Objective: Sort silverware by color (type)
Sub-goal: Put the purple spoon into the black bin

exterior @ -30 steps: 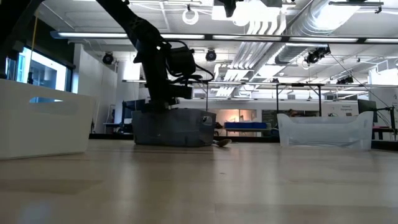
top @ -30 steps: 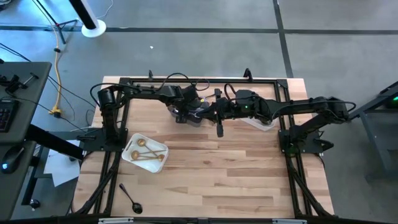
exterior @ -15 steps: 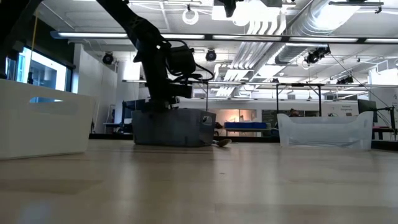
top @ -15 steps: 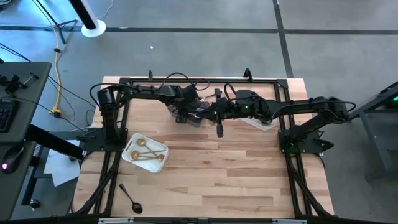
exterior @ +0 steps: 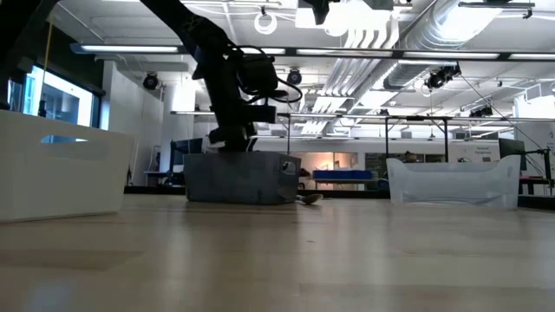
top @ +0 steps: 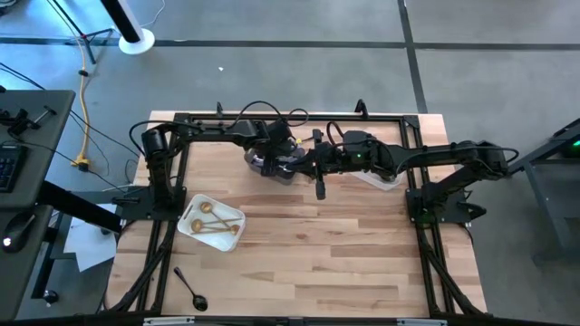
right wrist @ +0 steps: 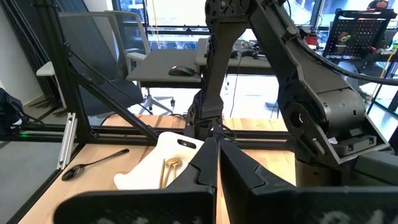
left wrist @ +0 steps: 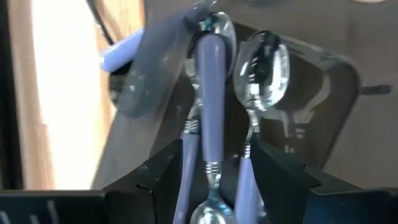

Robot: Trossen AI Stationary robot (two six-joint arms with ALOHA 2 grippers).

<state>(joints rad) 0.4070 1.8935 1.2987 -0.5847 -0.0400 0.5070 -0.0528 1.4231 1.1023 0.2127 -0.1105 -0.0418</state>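
The light wooden-plank table (top: 308,244) stands on a grey floor in a workshop with ceiling ducts and desks behind. The left gripper (top: 272,159) hovers over the grey plastic bin (exterior: 240,178), its fingers (left wrist: 155,180) spread with nothing gripped; lilac-handled silver spoons (left wrist: 208,118) lie in the bin just beyond them. The right gripper (top: 319,190), fingers pressed together and empty, hangs near the bin, well apart from the gold spoons (top: 207,219) in the white tray (top: 237,218) and the black spoon (top: 190,288) on the table.

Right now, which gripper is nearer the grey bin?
Left. The left gripper hangs open directly over the grey bin, with lilac-handled spoons lying inside below it. The right gripper hangs shut, much higher above the bin.
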